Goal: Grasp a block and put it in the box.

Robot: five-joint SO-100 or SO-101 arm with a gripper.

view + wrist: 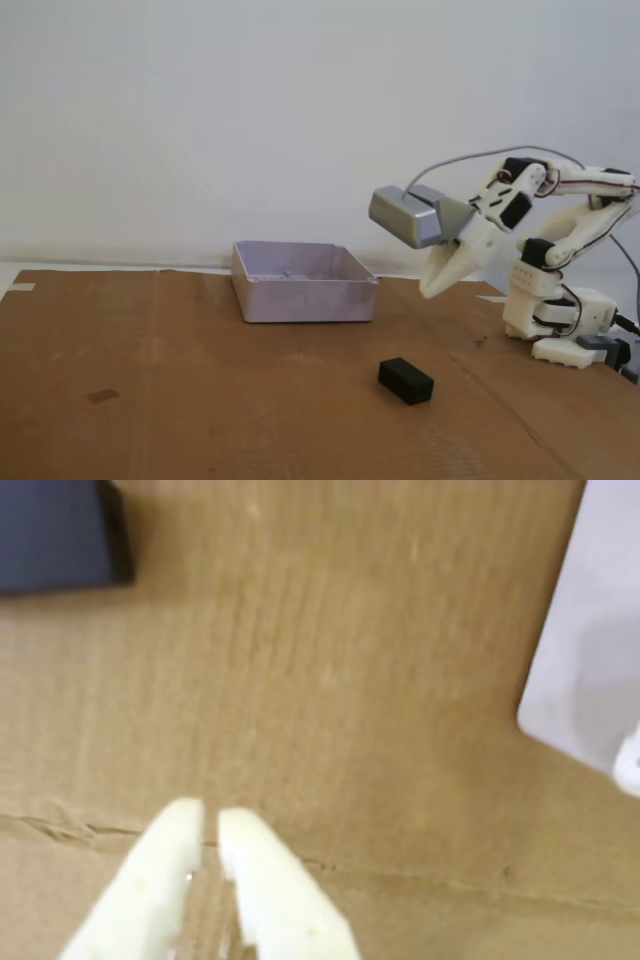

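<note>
The block [405, 380] lies on the cardboard-covered worktop [200, 400], near-right of the box [303, 282] in the fixed view and well apart from it. It is small, matte black and brick-shaped — judged light and rigid, unlikely to slip; best taken across its narrow width at mid-length. The tool [432, 291] hangs above the cardboard between box and block, its fingers nearly together and holding nothing.

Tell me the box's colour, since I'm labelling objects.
Pale grey-lilac; the box shows best in the fixed view.
</note>
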